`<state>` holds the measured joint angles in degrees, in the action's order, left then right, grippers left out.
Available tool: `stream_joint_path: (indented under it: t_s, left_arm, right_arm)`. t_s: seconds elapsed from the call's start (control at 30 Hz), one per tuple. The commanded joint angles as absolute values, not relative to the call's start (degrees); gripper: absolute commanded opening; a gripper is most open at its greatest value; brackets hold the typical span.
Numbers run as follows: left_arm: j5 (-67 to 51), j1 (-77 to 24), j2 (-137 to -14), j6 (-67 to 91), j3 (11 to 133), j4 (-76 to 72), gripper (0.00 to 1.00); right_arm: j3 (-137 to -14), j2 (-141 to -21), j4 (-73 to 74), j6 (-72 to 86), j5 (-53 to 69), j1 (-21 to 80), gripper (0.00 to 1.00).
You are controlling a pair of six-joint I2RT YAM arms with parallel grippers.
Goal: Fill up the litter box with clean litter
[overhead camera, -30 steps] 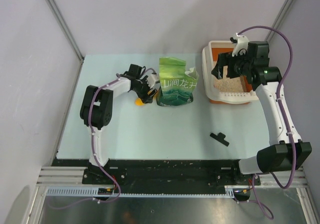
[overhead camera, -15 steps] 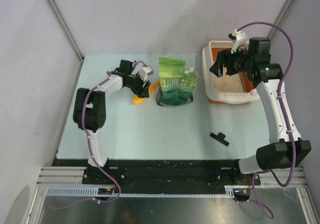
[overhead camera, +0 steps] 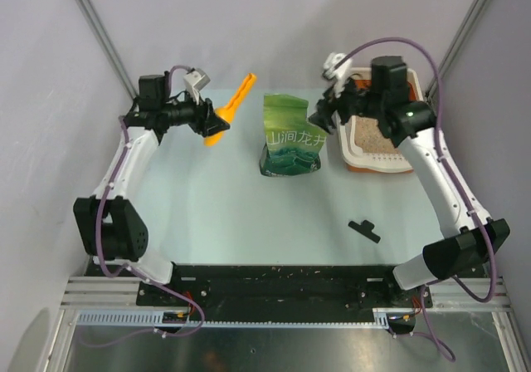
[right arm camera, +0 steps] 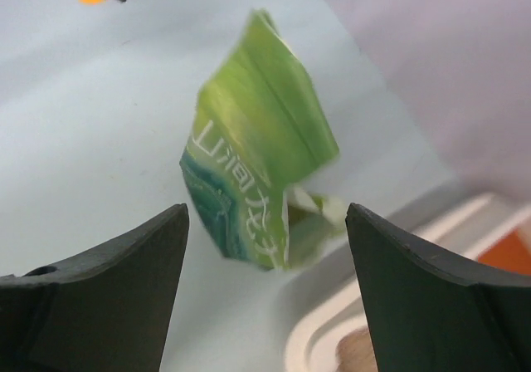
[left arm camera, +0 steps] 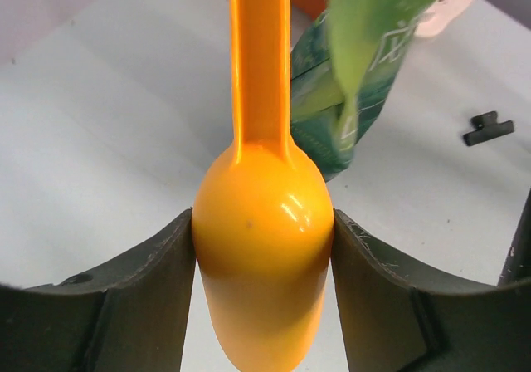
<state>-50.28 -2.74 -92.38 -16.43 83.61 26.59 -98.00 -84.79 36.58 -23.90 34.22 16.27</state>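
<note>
Litter box (overhead camera: 343,144) beside the spread has some litter (overhead camera: 377,139) already; empty right pincer faces the bag (right arm camera: 249,139), probably to steady it, left pincer (overhead camera: 214,123) pinching the scoop (left arm camera: 261,247).

- One green bag (overhead camera: 290,135).
- One orange scoop (overhead camera: 230,110), left of the bag.
- One litter box (overhead camera: 382,166), right of the bag.
- One small black piece (overhead camera: 364,230), nearer than the bag.
- Two grippers: left gripper (overhead camera: 217,123), right gripper (overhead camera: 328,110), flanking the bag.

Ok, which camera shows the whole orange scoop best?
Top external: the entire orange scoop shows, bowl in the left gripper. Left wrist crops the handle's end; right wrist catches only an orange sliver.
</note>
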Motion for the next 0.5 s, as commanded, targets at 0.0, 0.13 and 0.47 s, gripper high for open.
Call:
stream_joint_path:
  t_s: [0.0,0.13,0.47]
  left_arm:
    - [-56.3,-3.8,-86.6,-15.1,84.0,29.0,0.00]
    - [-51.2,-9.1,-82.4,-16.3,81.5,30.5,0.00]
    - [-50.2,-12.6,-80.6,-12.2,82.4,36.8,0.00]
  right_arm:
    - [-97.7,-82.8,28.6,-48.9,24.4,25.8,0.82]
    - [-86.6,-79.8,13.0,-69.7,15.7,35.5,0.85]
    - [-76.8,-81.3,-2.1,-95.3,15.6,40.2,0.86]
